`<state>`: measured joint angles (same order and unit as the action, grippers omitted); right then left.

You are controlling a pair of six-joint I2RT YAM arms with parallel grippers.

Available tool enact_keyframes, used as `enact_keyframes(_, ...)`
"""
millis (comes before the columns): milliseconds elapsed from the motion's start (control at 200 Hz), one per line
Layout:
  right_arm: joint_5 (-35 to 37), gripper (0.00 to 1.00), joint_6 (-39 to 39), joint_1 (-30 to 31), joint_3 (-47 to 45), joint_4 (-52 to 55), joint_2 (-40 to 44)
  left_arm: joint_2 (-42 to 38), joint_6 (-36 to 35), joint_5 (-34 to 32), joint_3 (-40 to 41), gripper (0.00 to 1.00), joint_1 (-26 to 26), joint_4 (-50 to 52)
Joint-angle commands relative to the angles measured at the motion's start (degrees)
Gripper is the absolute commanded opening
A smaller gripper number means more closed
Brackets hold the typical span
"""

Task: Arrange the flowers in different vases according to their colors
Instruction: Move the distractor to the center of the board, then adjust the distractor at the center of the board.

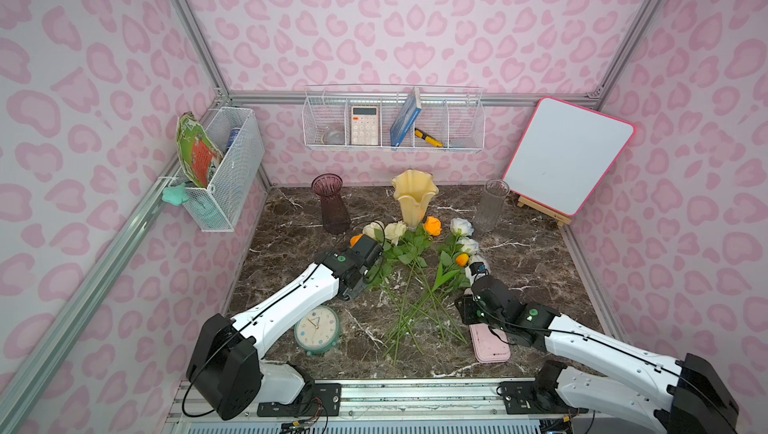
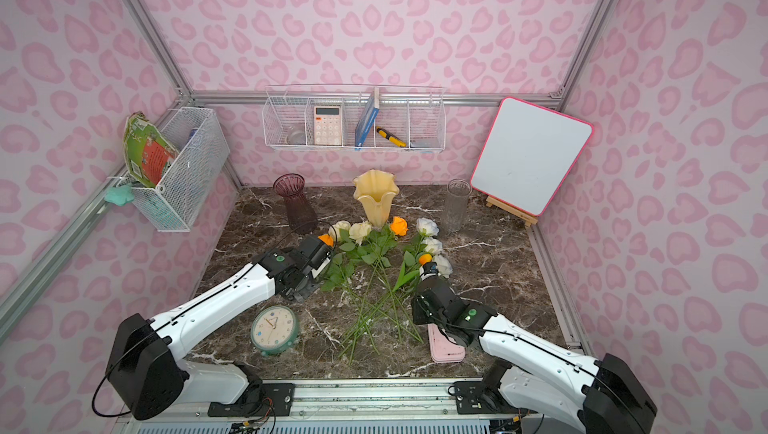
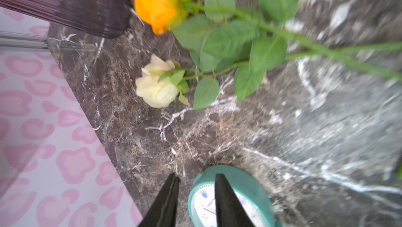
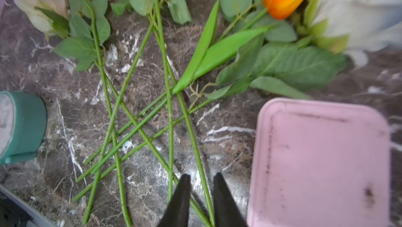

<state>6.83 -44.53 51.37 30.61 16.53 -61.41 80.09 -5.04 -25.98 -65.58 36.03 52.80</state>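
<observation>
The left gripper (image 3: 196, 177) is showing only its fingertips in the left wrist view, with the picture's edge cutting off the rest. In both top views the left arm is hiding it and covering most of an orange rose (image 1: 355, 239), while the right arm is covering part of the pink box (image 1: 490, 346). In the left wrist view, the edges are clipping the purple vase (image 3: 65, 4) and the clock (image 3: 250, 184), and blur is smearing the tabletop (image 3: 348, 128). In the right wrist view, a blurred white rose (image 4: 359, 12) is running off the edge. That view is showing that the right gripper (image 4: 201, 175) is not pinching the stem (image 4: 202, 184) between its fingers.

High stereo pair; wrist cameras near flowers (image 4: 224, 49)
</observation>
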Motion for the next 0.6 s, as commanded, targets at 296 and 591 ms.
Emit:
enact_keyframes(296, -0.9, 0.0, -8.9, -5.3, -2.4, 0.6, -5.1, 2.3, 43.6, 21.9, 4.6, 0.18, 5.2, -0.8)
enact_keyframes(591, 5.6, 0.0, -11.1, -17.5, -1.9, 7.2, -7.4, -6.9, 54.1, 21.7, 14.5, 0.12, 9.3, -7.8)
